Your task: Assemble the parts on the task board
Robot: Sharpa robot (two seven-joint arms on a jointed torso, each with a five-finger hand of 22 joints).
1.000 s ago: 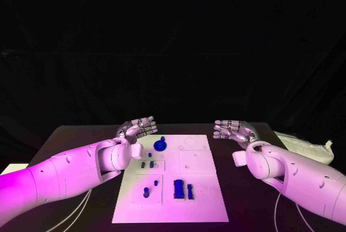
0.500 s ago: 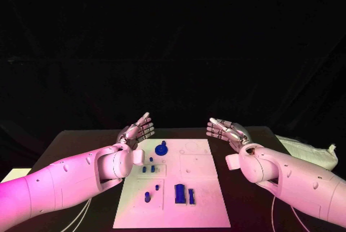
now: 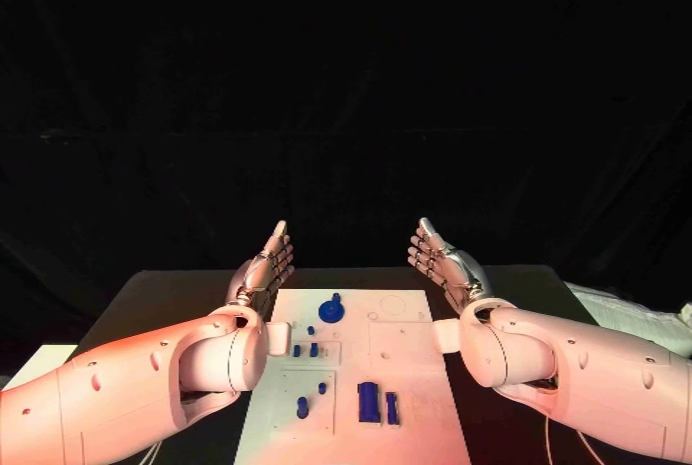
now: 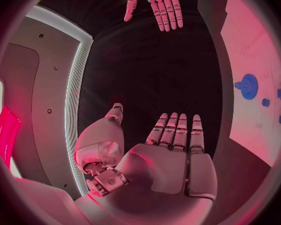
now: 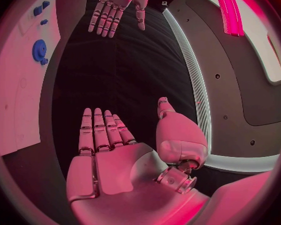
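Note:
The white task board (image 3: pixel 404 350) lies flat in the middle of the black table. A round blue part (image 3: pixel 332 309) sits near its far left, small blue parts (image 3: pixel 304 350) stand further in, and larger blue parts (image 3: pixel 369 402) lie near the front. My left hand (image 3: pixel 264 263) is raised above the board's far left corner, fingers straight and together, holding nothing. My right hand (image 3: pixel 444 260) is raised above the far right corner, palm facing the left hand, empty. The left wrist view has my left hand (image 4: pixel 172 150), my right hand (image 4: pixel 154 2) and the round blue part (image 4: pixel 247 86).
A pale crumpled cloth (image 3: pixel 642 320) lies off the table's right edge. A light object (image 3: pixel 32 360) sits off the table's left edge. The right wrist view has the board (image 5: pixel 22 70) with the round blue part (image 5: pixel 39 51) and my left hand (image 5: pixel 115 5).
Both hands have risen and straightened from curled poses to flat upright palms facing each other. The head camera has shifted, moving the board lower in the picture.

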